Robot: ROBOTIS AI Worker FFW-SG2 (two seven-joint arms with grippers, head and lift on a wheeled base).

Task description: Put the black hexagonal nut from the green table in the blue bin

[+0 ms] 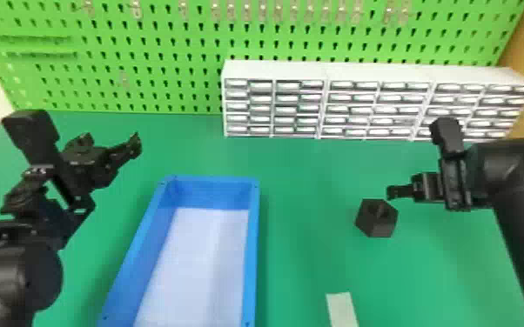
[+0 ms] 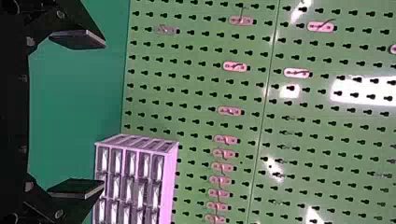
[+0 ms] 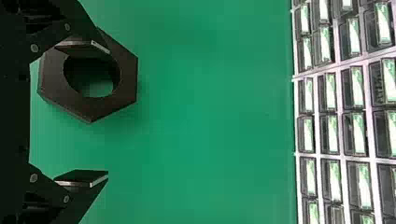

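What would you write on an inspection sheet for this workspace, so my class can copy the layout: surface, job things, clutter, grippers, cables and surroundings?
Surface: green table, level-looking, with light glare.
Nut: black hexagonal nut on the table, right of the bin, hole facing up.
Bin: blue bin on the table, near end cut off; no nut in the part in view.
Clutter: pale strip at the near edge of the view.
Left gripper: open, raised, holding nothing.
Right gripper: open beside the nut, not gripping it.
Cables: nothing seen.
Surroundings: green pegboard with small fittings behind; white drawer cabinets at its foot.
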